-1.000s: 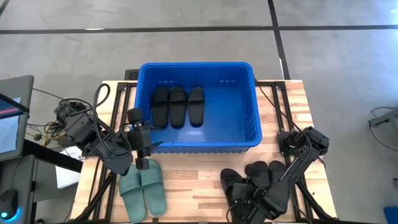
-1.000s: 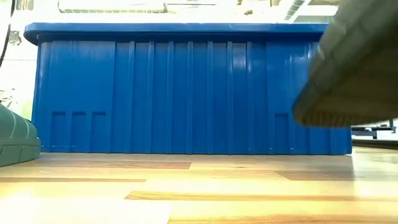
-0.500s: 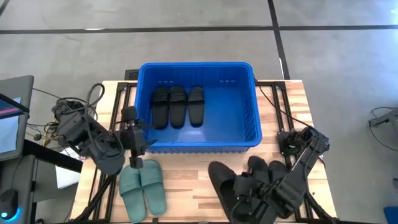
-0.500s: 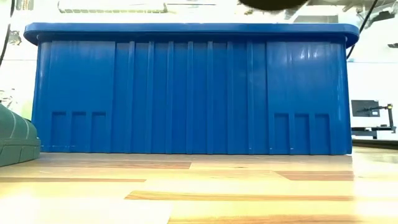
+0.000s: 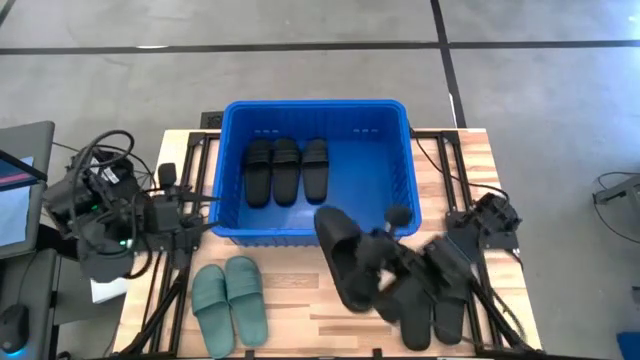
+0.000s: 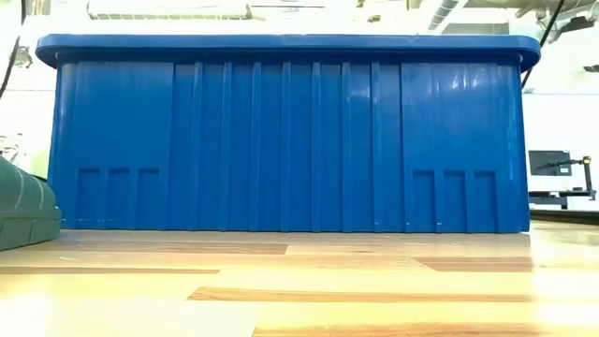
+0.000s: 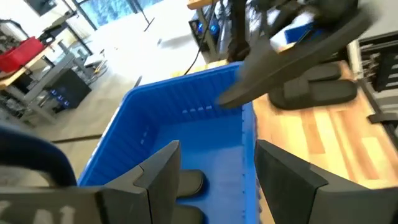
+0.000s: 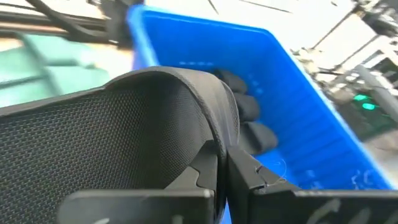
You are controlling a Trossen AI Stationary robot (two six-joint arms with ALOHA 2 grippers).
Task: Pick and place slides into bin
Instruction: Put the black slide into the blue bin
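Right gripper (image 5: pixel 372 262) clamped on the strap of a matte black slide (image 5: pixel 340 258), held in the air just in front of the bin's near wall, toe end overlapping the rim in the high view; strap's woven-looking mesh lining (image 8: pixel 106 143) fills the right wrist view, pinched between the two dark fingers (image 8: pixel 249 174). Bin (image 5: pixel 405 170): big rectangular bright blue plastic tub, vertical ribs on the walls, rolled rim, square recessed panels low on the near wall (image 6: pixel 108 197). Inside, three black slides (image 5: pixel 285 170) lying flat side by side toward the left half, smooth rounded rubber. On the wood-plank table (image 5: pixel 290 290), two more black slides (image 5: pixel 430 305) lying side by side right of the held one, partly hidden under the right arm. Pair of sage green slides (image 5: pixel 228 303) flat on the table left of centre, in front of the bin's left corner, touching each other; one rounded green edge (image 6: pixel 23 206) showing at the left of the low view. Left gripper (image 7: pixel 214 165) half open, holding nothing, parked beside the bin's left wall near its front corner, two blocky dark fingers (image 7: pixel 283 177) pointing across the bin's interior
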